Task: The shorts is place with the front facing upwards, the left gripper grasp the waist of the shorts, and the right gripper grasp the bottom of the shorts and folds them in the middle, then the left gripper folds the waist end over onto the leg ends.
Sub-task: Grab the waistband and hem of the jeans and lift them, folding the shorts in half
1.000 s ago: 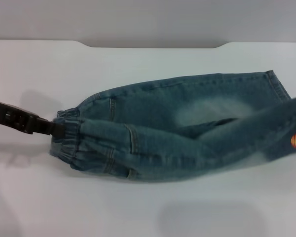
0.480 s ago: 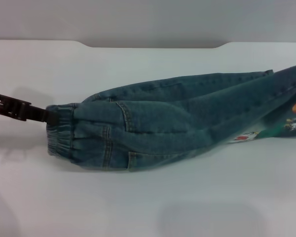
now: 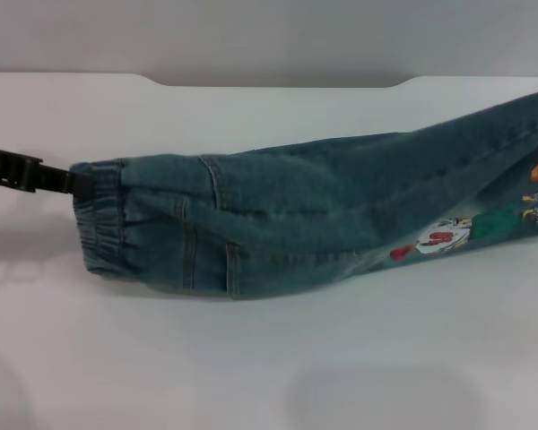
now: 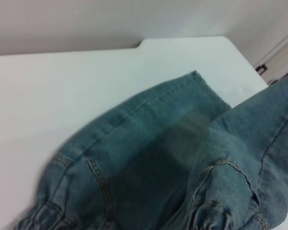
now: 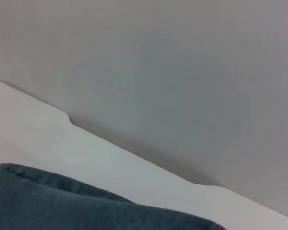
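Head view: white counter (image 3: 251, 376) fills most of the scene, w/ the shorts (image 3: 287, 215) stretched across it from left to right, lengthwise fold still being made, one half held up over the other. The cloth rises toward the right edge, prob. because the leg end is being held up off the counter there, which keeps the denim taut and the fold line straight. Cartoon patch (image 3: 448, 235) shows on the upper layer near that raised end. Waistband (image 3: 99, 215), gathered and elastic, sits at the left end, well up off the counter. The left gripper (image 3: 79, 182) is clamped on the waistband's top corner, its black bar reaching in from the left edge; that hold anchors the waist while the other end is pulled out. Right gripper is prob. closed on the raised leg end; right wrist view shows only a strip of denim close under the camera. Judgement: mid-fold still under way; waist-over-legs fold not yet started.
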### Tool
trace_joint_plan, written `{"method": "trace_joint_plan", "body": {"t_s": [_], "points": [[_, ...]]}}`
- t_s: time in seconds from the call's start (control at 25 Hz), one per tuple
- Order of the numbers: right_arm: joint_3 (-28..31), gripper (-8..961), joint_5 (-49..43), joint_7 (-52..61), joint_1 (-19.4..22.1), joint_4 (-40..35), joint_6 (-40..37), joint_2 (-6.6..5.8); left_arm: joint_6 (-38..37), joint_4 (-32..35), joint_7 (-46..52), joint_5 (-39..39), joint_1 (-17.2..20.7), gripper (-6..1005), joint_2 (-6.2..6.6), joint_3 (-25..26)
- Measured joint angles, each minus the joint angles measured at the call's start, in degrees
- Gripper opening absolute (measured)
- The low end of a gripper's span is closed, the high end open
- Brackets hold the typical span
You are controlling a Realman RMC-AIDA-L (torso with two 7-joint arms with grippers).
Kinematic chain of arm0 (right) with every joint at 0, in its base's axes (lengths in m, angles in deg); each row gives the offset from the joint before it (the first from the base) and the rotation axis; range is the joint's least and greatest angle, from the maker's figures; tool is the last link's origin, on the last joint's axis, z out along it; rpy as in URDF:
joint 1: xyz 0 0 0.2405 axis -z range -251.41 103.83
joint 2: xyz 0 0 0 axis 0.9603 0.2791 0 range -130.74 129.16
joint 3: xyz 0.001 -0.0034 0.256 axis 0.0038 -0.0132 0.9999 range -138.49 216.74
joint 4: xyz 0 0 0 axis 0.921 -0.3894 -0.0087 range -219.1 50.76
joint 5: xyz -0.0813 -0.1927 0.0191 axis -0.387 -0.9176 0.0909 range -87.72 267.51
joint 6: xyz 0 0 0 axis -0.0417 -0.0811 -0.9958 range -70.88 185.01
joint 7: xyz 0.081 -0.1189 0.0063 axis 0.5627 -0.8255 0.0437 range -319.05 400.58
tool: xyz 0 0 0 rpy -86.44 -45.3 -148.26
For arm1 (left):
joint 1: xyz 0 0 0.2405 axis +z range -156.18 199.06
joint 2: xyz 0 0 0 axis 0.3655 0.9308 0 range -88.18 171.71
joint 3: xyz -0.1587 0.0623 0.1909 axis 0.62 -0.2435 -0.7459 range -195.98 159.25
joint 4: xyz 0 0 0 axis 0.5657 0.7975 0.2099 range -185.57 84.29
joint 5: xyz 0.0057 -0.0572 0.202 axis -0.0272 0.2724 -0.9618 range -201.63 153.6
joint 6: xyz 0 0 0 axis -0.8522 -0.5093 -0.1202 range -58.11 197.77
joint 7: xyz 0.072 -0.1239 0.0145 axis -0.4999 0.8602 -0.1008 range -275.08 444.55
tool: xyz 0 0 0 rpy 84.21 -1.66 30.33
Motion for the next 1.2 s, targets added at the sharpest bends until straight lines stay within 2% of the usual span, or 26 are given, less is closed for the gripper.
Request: {"method": "trace_joint_plan", "body": {"t_s": [0.64, 1.2], "points": [[1.3, 26, 0.4, -0.2, 0.7, -3.5, 0.8, 0.19, 1.9, 0.1, -0.1, 0.0, 0.8, 42, 0.55, 0.7], [4.0, 27, 1.5, -0.4, 2.6, -8.6, 0.3, 0.70, 2.2, 0.6, -0.4, 0.1, 2.6, 42, 0.77, 5.0]]}}
